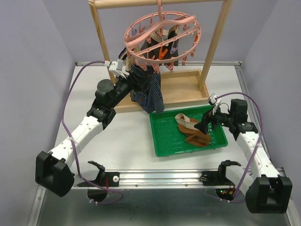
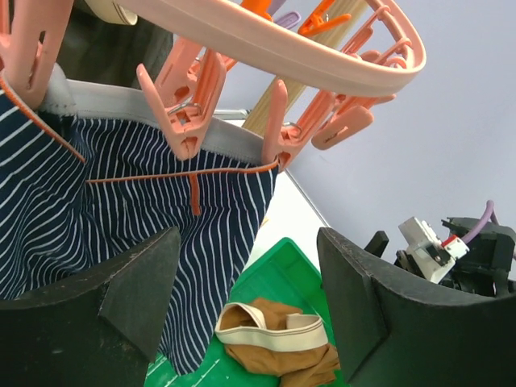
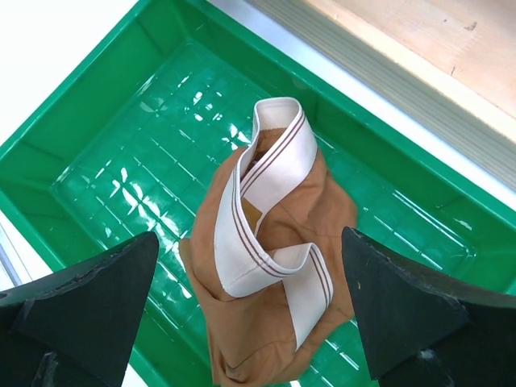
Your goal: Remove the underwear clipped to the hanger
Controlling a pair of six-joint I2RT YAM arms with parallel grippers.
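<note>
Table (image 1: 127, 141): left arm (image 1: 89, 125) extended up at navy underwear (image 1: 149, 92), jaws wide; right jaws wide over tray (image 1: 164, 139)

The hanger (image 2: 322, 58) was smooth pink plastic with a slight sheen. The navy striped underwear (image 2: 121, 218) was soft matt cloth, and so was the brown underwear (image 3: 258, 343). The green tray (image 3: 105, 153) was glossy moulded plastic with wet-looking highlights. The frame (image 1: 100, 42) was pale, bare wood.

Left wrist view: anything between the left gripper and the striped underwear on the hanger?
Nothing visible. The striped underwear hangs right ahead of the open left gripper, its waistband pinched by pink clips on the hanger.
</note>
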